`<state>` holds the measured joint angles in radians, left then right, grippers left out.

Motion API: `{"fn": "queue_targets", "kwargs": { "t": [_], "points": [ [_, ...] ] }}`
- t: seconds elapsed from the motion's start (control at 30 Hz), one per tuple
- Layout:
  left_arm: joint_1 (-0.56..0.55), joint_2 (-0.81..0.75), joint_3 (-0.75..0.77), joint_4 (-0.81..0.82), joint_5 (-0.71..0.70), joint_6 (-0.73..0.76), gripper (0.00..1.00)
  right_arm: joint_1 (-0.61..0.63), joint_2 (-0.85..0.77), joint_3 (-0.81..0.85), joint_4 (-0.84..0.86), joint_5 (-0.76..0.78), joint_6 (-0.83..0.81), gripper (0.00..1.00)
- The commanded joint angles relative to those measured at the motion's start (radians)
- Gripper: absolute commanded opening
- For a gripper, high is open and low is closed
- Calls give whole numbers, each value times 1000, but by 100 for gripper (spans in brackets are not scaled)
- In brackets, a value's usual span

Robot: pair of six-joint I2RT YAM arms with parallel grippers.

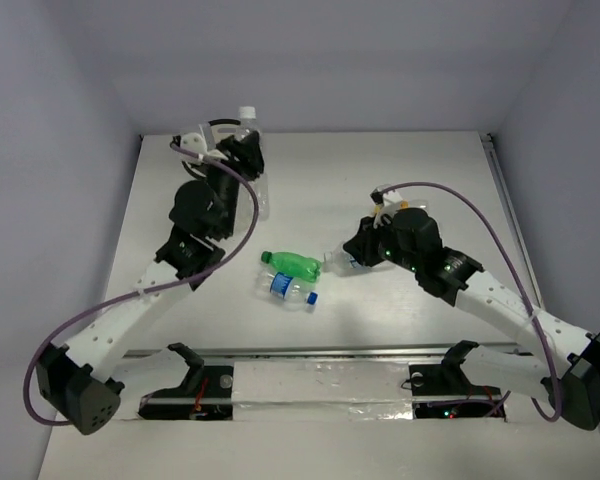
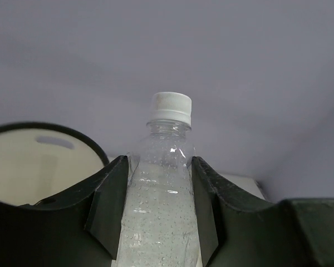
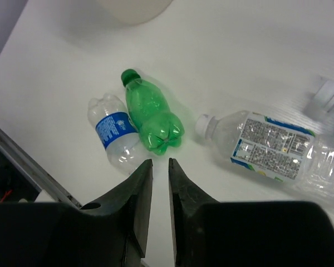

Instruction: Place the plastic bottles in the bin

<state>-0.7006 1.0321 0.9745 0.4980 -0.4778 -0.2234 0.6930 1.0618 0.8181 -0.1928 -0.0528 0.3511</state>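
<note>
1. Thin clear plastic: the held bottle (image 2: 161,192) should be light, springy under a squeeze and a little slick. The ones lying on the table (image 3: 239,55) are likely the same, and will probably roll if nudged.
2. The best hold, I judge, is across the round body just below the shoulder, with the jaws square to the long axis and only enough squeeze to dent it slightly.
3. The left gripper (image 2: 160,164) is clenched on the held bottle in just that way. A finger sits on either side of the upper body, and the bottle is upright with its cap above them.
4. That bottle is up beside the bin (image 2: 16,167), whose black rim and pale inside show to its left.
5. The right gripper (image 3: 157,164) hangs over the table, jaws pinched nearly together with nothing between them.
6. Just ahead of its tips lie the green bottle (image 3: 153,119) and the small bottle (image 3: 114,133), side by side and touching. The labelled bottle (image 3: 267,147) lies near, to the right.
7. Looks:
   - The held bottle is clear, beaded with droplets and white-capped.
   - The green one is waisted, with a green cap.
   - The small one is clear with a blue label.
   - The labelled one is clear and white-capped, with a printed white-and-blue wrap.
</note>
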Motion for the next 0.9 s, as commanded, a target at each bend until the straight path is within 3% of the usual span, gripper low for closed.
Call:
{"fn": "queue_targets", "kwargs": {
  "t": [0.0, 0.23, 0.53, 0.87],
  "points": [
    [146, 72, 131, 79, 56, -20, 23, -3, -23, 12, 124, -38, -12, 24],
    [323, 307, 373, 151, 128, 9, 24, 31, 38, 9, 75, -81, -64, 24],
    [414, 557, 549, 209, 119, 165, 26, 125, 92, 9, 141, -64, -49, 23],
    [443, 641, 506, 251, 94, 205, 36, 246, 217, 73, 139, -61, -87, 25]
  ]
}}
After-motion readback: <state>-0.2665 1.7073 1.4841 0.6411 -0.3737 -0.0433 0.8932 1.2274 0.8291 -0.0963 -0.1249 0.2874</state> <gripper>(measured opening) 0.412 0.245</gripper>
